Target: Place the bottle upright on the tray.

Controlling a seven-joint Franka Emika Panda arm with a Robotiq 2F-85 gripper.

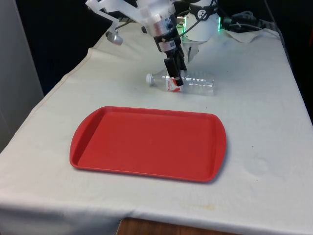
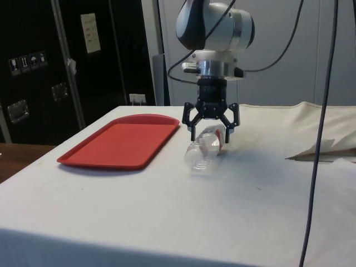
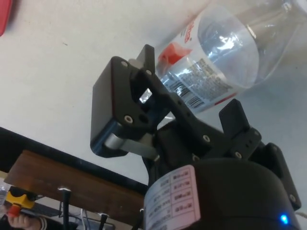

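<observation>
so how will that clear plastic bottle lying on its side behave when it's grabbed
The clear plastic bottle with a red label looks empty, so it is probably light. Its round body lies on the white cloth, so a nudge may roll it. Thin walls could dent between the open jaws.

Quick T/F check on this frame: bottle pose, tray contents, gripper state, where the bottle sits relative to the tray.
1. The bottle lies on its side on the white cloth. True.
2. The bottle is already on the tray. False: it lies on the cloth beyond the tray's far edge, apart from it.
3. The gripper is open, its fingers straddling the bottle's labelled part. True.
4. The tray is blue. False: it is red.
5. The bottle's cap end points toward the front view's left. True.
6. A cup stands on the tray. False: nothing sits on the tray.
</observation>
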